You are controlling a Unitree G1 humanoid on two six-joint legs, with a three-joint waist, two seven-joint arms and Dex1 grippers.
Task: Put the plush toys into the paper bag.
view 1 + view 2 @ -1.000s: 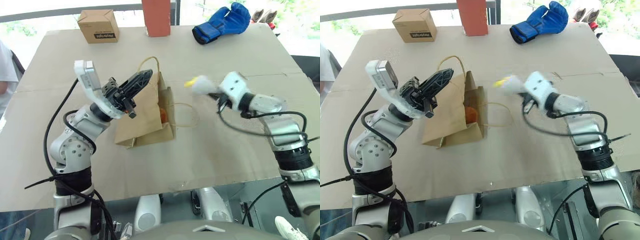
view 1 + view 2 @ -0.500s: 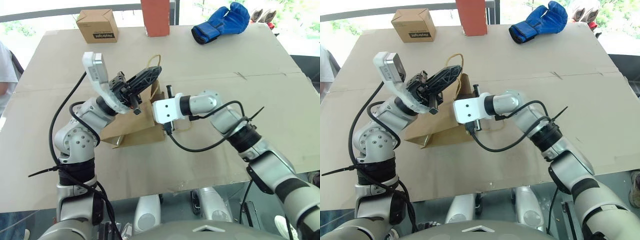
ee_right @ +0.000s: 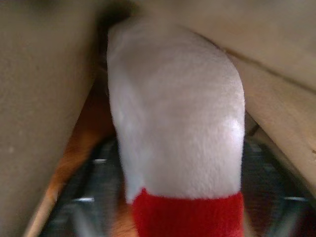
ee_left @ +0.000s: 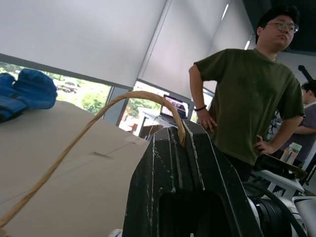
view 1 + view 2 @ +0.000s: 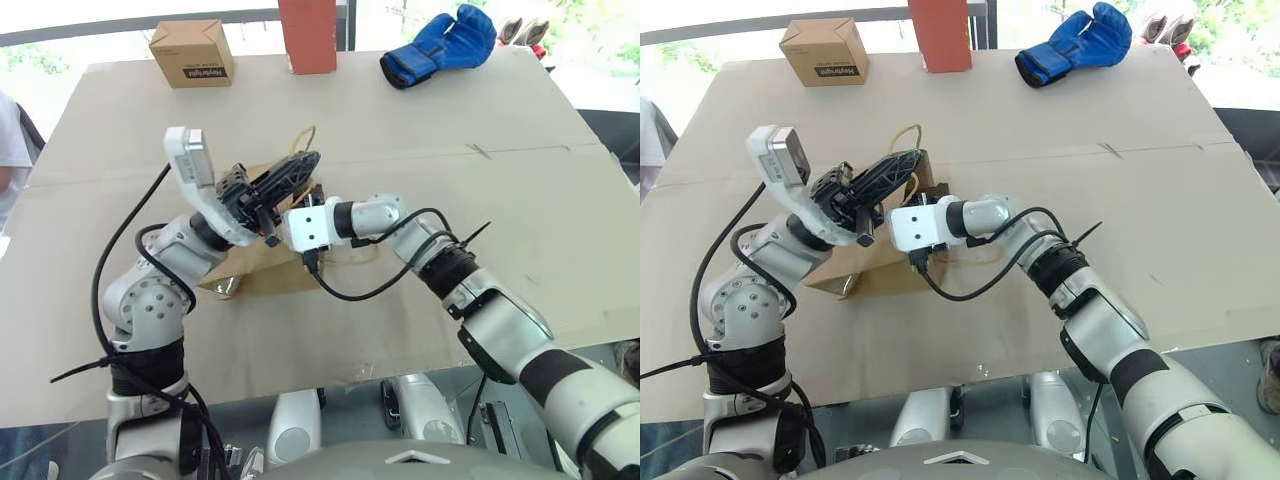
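Inspector A: Left gripper is raised above the desk, jaws clenched on a tan loop handle of the paper bag, holding the mouth up.

Inspector B: Confirmed. Right gripper is thrust into that mouth, just below the left jaws. Whether its jaws are released or still grasping, I cannot tell; its fingers are hidden by the bag.

Inspector A: The white plush toy, red end nearest the right jaws, lies directly ahead of them inside the bag, between the brown paper walls. An orange patch shows beside it; I cannot identify it.

Inspector B: Surroundings: beyond both jaws, at the desk's far edge, a small printed cardboard box, a tall red-brown box and a blue boxing glove, all well apart from the bag. A person in a green shirt stands past the desk.
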